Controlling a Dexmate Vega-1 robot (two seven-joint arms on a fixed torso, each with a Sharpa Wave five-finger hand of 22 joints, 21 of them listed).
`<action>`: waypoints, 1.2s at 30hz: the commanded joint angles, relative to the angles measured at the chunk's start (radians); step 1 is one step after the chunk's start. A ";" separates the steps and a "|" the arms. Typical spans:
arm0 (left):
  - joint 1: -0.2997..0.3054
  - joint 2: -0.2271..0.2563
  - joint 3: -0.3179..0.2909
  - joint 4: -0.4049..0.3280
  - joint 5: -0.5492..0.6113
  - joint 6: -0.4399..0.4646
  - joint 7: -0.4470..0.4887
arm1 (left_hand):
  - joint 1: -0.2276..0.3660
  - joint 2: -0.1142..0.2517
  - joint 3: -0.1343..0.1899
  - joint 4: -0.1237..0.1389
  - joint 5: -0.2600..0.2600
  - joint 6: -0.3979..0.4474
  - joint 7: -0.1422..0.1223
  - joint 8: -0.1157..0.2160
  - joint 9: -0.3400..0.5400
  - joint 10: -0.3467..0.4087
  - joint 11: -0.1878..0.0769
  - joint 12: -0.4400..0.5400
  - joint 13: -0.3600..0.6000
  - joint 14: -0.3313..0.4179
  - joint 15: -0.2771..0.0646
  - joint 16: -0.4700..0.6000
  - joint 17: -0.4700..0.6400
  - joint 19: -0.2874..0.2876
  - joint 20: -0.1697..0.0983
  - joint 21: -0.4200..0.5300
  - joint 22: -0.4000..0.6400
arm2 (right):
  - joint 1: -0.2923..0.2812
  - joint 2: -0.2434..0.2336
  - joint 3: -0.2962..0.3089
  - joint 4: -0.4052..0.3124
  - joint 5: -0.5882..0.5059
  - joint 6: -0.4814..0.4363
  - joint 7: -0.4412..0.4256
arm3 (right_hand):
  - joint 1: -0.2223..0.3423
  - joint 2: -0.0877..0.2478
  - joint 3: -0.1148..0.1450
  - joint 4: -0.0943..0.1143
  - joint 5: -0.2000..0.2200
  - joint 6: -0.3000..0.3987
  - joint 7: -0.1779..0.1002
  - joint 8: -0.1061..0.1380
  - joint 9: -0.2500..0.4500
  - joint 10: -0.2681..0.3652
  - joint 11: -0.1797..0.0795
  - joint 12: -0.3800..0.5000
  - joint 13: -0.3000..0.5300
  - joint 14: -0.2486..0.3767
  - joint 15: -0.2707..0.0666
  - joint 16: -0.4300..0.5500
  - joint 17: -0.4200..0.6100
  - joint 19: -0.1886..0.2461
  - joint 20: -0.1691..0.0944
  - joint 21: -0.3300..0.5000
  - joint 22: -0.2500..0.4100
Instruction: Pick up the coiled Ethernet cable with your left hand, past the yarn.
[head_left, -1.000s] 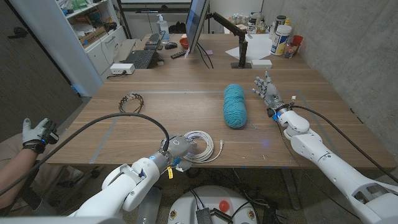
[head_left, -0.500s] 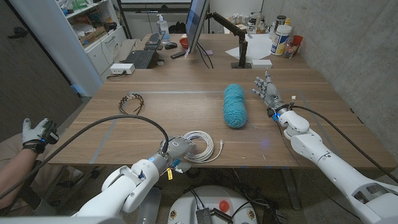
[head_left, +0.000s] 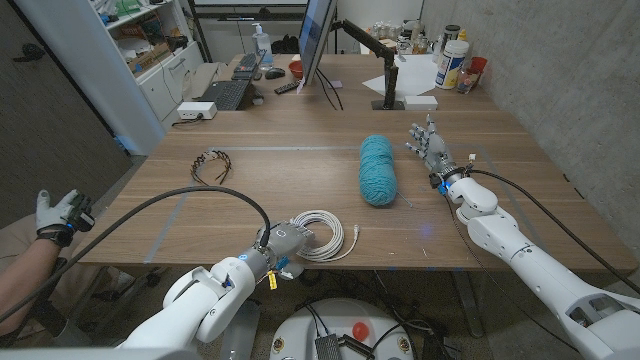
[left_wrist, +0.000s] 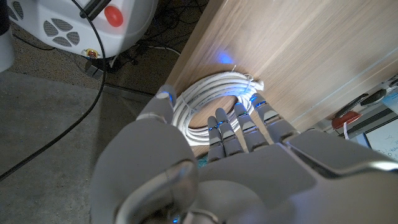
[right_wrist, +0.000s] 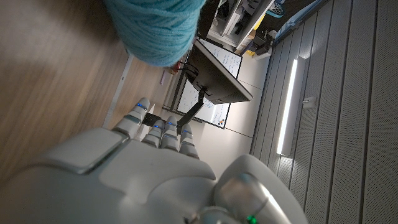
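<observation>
The white coiled Ethernet cable (head_left: 324, 234) lies flat near the table's front edge, nearer than the teal yarn skein (head_left: 378, 170). My left hand (head_left: 286, 241) is at the coil's near-left side. In the left wrist view, the left hand (left_wrist: 205, 162) has its fingers (left_wrist: 242, 124) stretched over the middle of the cable (left_wrist: 211, 87), and its thumb sits outside the rim. A stretch of coil runs between them, with no firm grip showing. My right hand (head_left: 428, 145) stands to the right of the yarn, fingers apart and holding nothing. The yarn (right_wrist: 158, 28) lies to the left of that hand (right_wrist: 124, 174).
A small beaded band (head_left: 212, 162) lies at the table's left. A monitor (head_left: 315, 40), keyboard (head_left: 228, 93) and bottles (head_left: 452, 58) stand at the back. A person's gloved hand (head_left: 55, 215) is off the table's left. The table edge (head_left: 400, 262) runs just in front of the coil.
The left hand has sunk slightly onto the coil's near side. The cable, the yarn and the right hand have not moved.
</observation>
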 joint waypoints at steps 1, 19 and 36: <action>-0.024 -0.010 0.001 -0.002 -0.032 -0.014 -0.032 | 0.022 0.005 0.012 -0.001 0.003 -0.009 0.002 -0.006 0.001 -0.010 0.000 -0.004 0.002 -0.010 -0.029 -0.008 -0.001 0.003 -0.002 0.002 0.002 | -0.001 0.000 0.002 -0.002 0.002 -0.001 -0.002 | 0.007 0.040 -0.005 0.000 0.006 -0.006 0.003 0.003 0.002 -0.005 -0.001 0.008 0.000 -0.011 0.000 0.006 0.001 -0.004 -0.005 0.008 0.003; -0.050 -0.017 0.018 0.007 -0.050 -0.017 -0.027 | 0.037 -0.001 0.016 0.004 -0.002 -0.004 0.004 -0.009 -0.003 -0.010 0.004 -0.004 0.003 -0.006 -0.029 -0.014 -0.008 0.019 -0.011 0.007 0.000 | -0.001 0.001 0.003 -0.001 0.004 0.001 0.000 | 0.008 0.040 -0.005 0.000 0.007 -0.009 0.004 0.002 0.002 -0.008 -0.002 0.007 0.000 -0.012 0.000 0.006 0.001 -0.004 -0.005 0.008 0.003; -0.075 -0.023 0.042 0.025 -0.057 -0.018 -0.018 | 0.026 0.003 0.011 0.017 -0.008 0.014 0.003 -0.006 -0.006 0.004 -0.003 0.002 0.004 0.003 -0.033 -0.014 -0.008 0.021 -0.008 0.006 0.000 | 0.001 0.002 0.002 0.002 0.005 0.004 0.005 | 0.008 0.040 -0.006 0.000 0.007 -0.011 0.004 0.002 0.002 -0.010 0.000 0.007 0.000 -0.013 0.000 0.006 0.001 -0.005 -0.005 0.007 0.003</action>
